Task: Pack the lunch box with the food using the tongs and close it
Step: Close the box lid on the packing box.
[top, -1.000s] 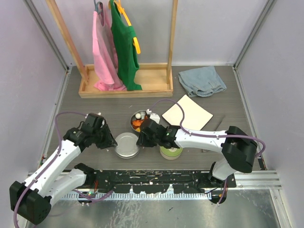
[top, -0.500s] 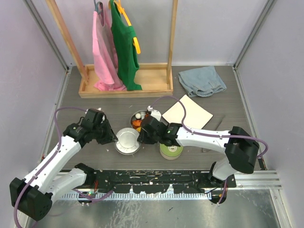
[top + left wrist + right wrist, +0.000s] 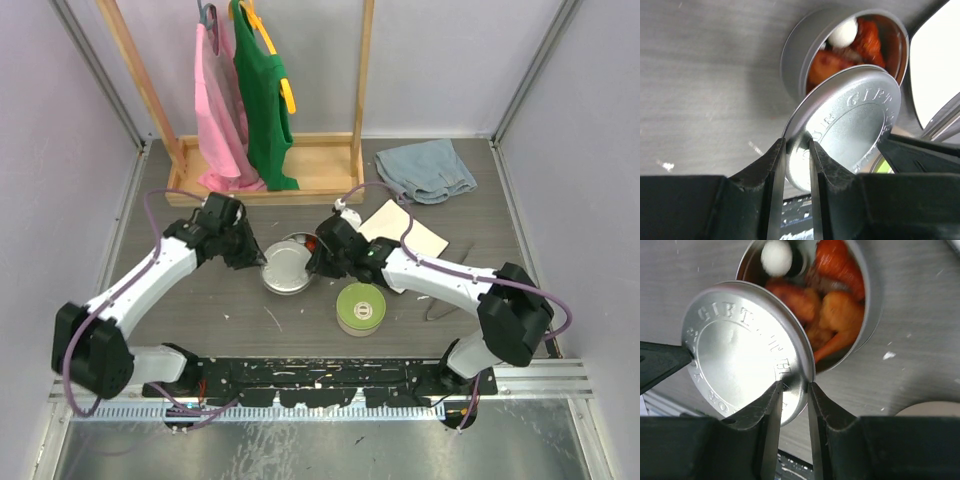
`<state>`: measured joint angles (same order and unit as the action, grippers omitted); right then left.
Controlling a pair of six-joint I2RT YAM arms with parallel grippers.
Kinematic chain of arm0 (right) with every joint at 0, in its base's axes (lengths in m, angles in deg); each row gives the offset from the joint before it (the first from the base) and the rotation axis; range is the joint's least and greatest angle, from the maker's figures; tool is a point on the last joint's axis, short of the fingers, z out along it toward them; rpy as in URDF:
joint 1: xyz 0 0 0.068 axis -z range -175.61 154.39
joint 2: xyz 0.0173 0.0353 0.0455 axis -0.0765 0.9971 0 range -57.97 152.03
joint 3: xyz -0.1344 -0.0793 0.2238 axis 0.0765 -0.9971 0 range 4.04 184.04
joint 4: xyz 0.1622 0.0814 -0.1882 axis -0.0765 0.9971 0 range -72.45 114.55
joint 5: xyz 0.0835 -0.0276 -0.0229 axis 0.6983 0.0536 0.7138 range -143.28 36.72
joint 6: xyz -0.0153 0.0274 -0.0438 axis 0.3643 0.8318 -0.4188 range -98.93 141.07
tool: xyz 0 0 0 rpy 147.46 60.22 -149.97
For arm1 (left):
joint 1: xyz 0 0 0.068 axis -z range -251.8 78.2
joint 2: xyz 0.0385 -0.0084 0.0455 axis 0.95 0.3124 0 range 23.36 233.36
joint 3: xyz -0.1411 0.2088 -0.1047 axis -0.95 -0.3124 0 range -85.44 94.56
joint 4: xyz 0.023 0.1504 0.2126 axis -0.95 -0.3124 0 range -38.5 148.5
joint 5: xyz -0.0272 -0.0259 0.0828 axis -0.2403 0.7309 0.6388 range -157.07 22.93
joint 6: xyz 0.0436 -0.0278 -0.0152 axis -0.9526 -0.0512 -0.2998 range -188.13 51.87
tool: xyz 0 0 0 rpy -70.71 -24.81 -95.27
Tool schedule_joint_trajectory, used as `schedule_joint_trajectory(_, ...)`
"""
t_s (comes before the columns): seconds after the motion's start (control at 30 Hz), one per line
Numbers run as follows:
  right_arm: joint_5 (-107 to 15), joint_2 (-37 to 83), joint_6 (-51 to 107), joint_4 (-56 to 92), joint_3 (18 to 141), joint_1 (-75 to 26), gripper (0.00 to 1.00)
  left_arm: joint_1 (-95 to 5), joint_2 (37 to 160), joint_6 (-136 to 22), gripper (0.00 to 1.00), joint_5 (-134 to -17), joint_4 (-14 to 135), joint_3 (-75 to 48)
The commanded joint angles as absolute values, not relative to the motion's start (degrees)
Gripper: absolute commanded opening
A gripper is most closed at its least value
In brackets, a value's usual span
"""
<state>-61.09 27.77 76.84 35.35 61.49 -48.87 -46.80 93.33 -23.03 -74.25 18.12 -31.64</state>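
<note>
- Reaching from its base toward the middle of the table (image 3: 300, 215), my left arm (image 3: 150, 285) is bent at the elbow, with the wrist turned inward to the right.
- Left gripper (image 3: 797, 150): pressed together on the near rim of the steel lid (image 3: 850, 120), the thin edge caught between both fingers.
- My right arm (image 3: 440, 280) lies low and long across the table, running leftward from its base past the white plate (image 3: 420, 238), with the wrist beside the lid.
- Right gripper (image 3: 795, 390): narrowed to a slim gap and pinching the opposite rim of the same lid. One of its dark fingers shows in the left wrist view, touching the lid's edge.
- The steel lid is held between my two tools, tilted, embossed lettering up, partly over the open tin (image 3: 872, 300) but not seated on it.
- The open tin stands on the table under the lid's far edge.
- Food (image 3: 840, 310): orange and red chunks inside the open tin, with one white ball at the far side.
- The green-lidded tin (image 3: 360, 308) is closed and stands just near of my right forearm, apart from the open tin.
</note>
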Motion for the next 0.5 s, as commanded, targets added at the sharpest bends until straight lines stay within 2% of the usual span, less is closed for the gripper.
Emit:
schedule_joint_trajectory(0.0,-54.7,27.5,76.1,25.5,67.3,-45.3,0.32,-46.0,103.0,-23.2,0.25,-83.0,30.2,-24.2)
schedule_joint_trajectory(0.23,-51.5,31.4,74.9,26.0,68.2,-40.1,0.32,-45.9,115.3,-25.3,0.24,-84.4,31.5,-16.7)
schedule_joint_trajectory(0.47,-50.7,33.3,74.3,26.1,66.7,-38.3,0.33,-45.9,117.3,-25.0,0.24,-85.5,34.0,-18.6)
